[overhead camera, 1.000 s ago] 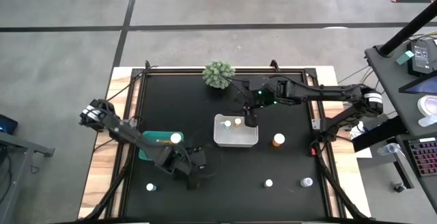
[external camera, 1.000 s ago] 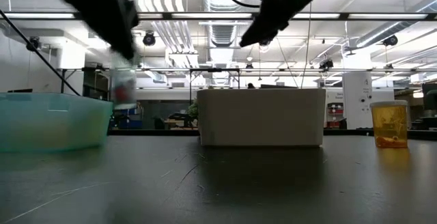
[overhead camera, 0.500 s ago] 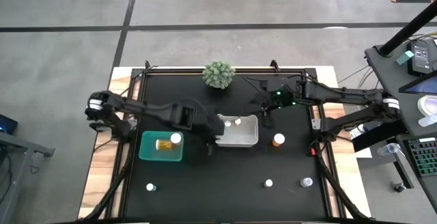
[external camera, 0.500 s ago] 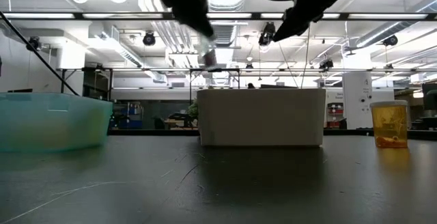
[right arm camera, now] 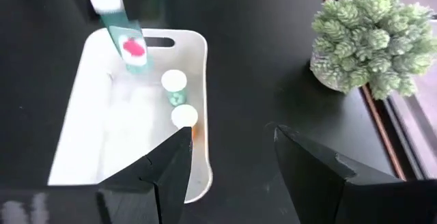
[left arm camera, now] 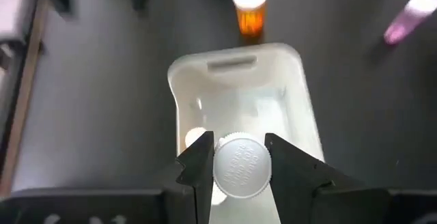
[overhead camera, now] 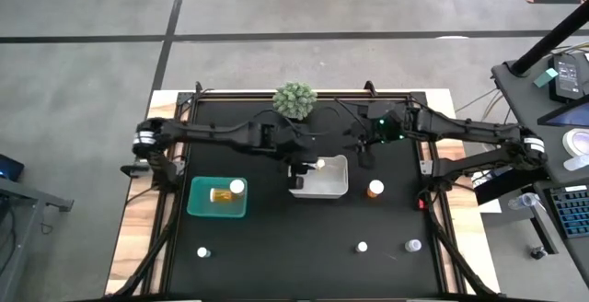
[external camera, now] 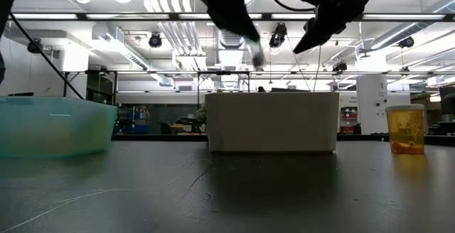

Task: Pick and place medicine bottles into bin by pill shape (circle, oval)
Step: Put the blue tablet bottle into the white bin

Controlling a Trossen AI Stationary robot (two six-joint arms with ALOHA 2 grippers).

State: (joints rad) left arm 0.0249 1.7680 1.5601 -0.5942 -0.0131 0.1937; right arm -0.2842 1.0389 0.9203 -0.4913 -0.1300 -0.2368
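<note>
My left gripper [overhead camera: 301, 164] is shut on a small bottle with a round white cap [left arm camera: 241, 166], held in the air above the left end of the white bin [overhead camera: 333, 184]. In the low view the bottle [external camera: 254, 52] hangs above the bin's wall [external camera: 271, 121]. Two white-capped bottles [right arm camera: 174, 80] [right arm camera: 184, 115] stand inside the white bin. My right gripper [overhead camera: 363, 155] is open and empty, in the air just right of the white bin. An amber bottle [overhead camera: 375, 189] stands upright on the mat right of the bin. My left gripper pinches the bottle between its two fingers [left arm camera: 201, 159], one on each side, just by the white cap [left arm camera: 241, 149]. The fingers slant down from the table's left. The bottle is lifted clear, above the white bin's inside.
A teal bin [overhead camera: 193, 205] at the left holds an amber bottle [overhead camera: 219, 194] and a white-capped one [overhead camera: 237, 186]. Three white-capped bottles stand near the front edge [overhead camera: 203, 252] [overhead camera: 362, 246] [overhead camera: 413, 245]. A green spiky plant [overhead camera: 294, 100] stands at the far edge.
My left gripper has carried the bottle from the near left part of the mat, up and toward the right and far side, past the teal bin to above the white bin. My right gripper has drawn away from over the white bin toward the right.
</note>
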